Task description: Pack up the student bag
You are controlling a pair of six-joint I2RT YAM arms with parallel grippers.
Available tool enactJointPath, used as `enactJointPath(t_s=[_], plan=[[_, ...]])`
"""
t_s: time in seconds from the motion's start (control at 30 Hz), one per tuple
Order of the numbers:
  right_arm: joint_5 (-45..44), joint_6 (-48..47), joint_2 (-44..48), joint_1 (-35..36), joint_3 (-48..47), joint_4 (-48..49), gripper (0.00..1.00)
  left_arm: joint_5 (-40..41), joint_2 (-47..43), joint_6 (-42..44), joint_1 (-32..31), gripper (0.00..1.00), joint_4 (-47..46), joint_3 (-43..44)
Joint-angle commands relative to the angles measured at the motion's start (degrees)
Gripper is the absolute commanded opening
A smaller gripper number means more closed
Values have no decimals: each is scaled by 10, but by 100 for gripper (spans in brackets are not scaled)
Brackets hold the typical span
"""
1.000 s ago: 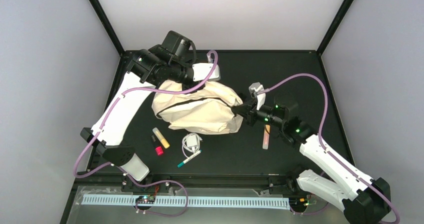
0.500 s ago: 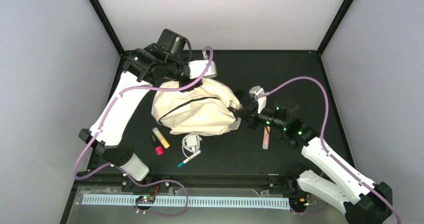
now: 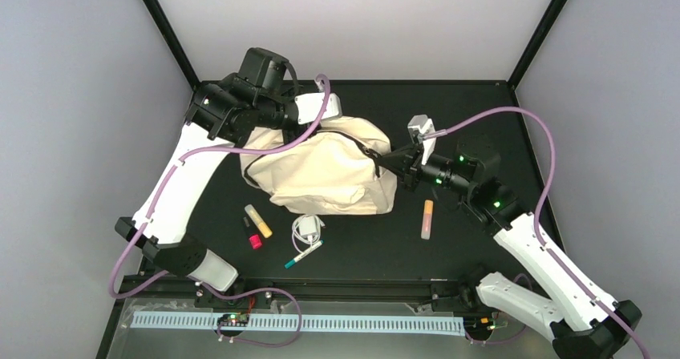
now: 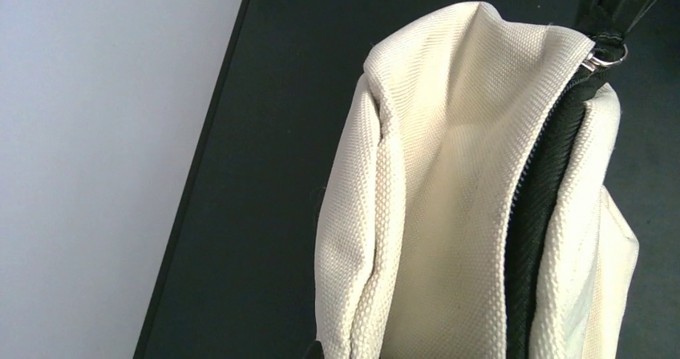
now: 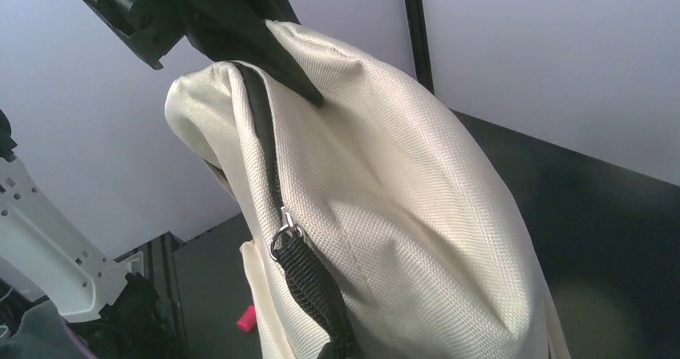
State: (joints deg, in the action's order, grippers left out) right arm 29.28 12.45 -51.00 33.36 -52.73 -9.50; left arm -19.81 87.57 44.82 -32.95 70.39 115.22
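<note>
The student bag (image 3: 329, 175) sits mid-table (image 3: 481, 118), toward the far edge. The left gripper (image 5: 265, 54) pinches its top fabric and the right gripper (image 3: 398, 167) pinches the zipper pull strap (image 5: 309, 283). Too hard a tug could slip the strap free, or drag the bag.

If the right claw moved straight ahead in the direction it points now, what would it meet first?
The bag: the right claw, shut on its black zipper strap, points into the cream fabric, probably before anything else.

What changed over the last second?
The left pincer drew left and farther away, the right pincer pulled up, spreading the student bag and uncovering the orange tube. Both stay shut on the bag; the charger and green marker didn't move.
</note>
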Motion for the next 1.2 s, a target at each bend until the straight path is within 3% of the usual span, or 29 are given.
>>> enactJointPath(t_s=[0.0,0.17,0.2,0.23,0.3,0.33,0.4,0.57,0.67,0.73,0.87,1.07,1.17], plan=[[16,15,21,1,23,50,1,37,-19,-6,1,2,-30,-17],[21,55,30,1,103,82,1,53,-12,-13,2,2,-37,-14],[20,58,30,0,111,85,1,46,-11,-15,2,6,-37,-12],[17,58,29,0,115,87,1,36,-10,-17,1,24,-35,-7],[14,56,23,1,115,89,1,7,-4,-21,0,72,-21,22],[15,53,19,1,112,91,1,-9,1,-24,-3,85,-11,54],[16,49,9,2,102,95,1,-29,6,-33,-10,98,-3,104],[8,36,-12,1,87,95,1,-187,-6,-83,-13,99,0,180],[4,26,-15,0,75,85,1,-206,-7,-65,-46,95,38,185],[3,21,-14,0,68,74,1,-167,-2,-12,-94,82,86,164],[-4,9,-12,1,56,54,1,-72,10,50,-176,71,136,83],[-1,3,-8,1,54,30,1,141,29,47,-187,65,24,-12],[-4,-4,-2,0,55,9,1,190,39,43,-188,64,-2,-27]])
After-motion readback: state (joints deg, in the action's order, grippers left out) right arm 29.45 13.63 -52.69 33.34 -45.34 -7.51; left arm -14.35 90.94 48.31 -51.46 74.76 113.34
